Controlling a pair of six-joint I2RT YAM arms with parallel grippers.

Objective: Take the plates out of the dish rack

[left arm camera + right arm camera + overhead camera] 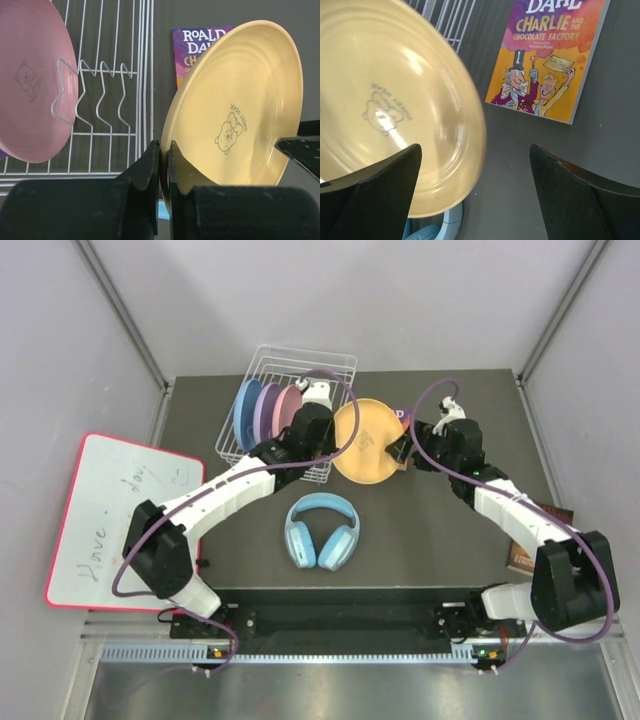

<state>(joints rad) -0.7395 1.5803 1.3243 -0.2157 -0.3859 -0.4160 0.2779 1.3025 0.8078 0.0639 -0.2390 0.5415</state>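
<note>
My left gripper (164,150) is shut on the rim of the orange-yellow plate (235,115), holding it tilted just right of the white wire dish rack (335,365). The plate also shows in the top view (367,443) and the right wrist view (385,100). The pink plate (30,90), lilac plate (268,408) and light blue plate (245,410) stand in the rack's left part. My right gripper (475,172) is open beside the yellow plate's right edge; its left finger lies in front of the plate. In the top view it sits at the plate's right side (405,448).
Light-blue headphones (321,530) lie on the dark table below the plate. A Roald Dahl book (547,55) lies under and right of the plate. A red-edged whiteboard (115,515) is at the left. Another book (525,550) lies at the right edge.
</note>
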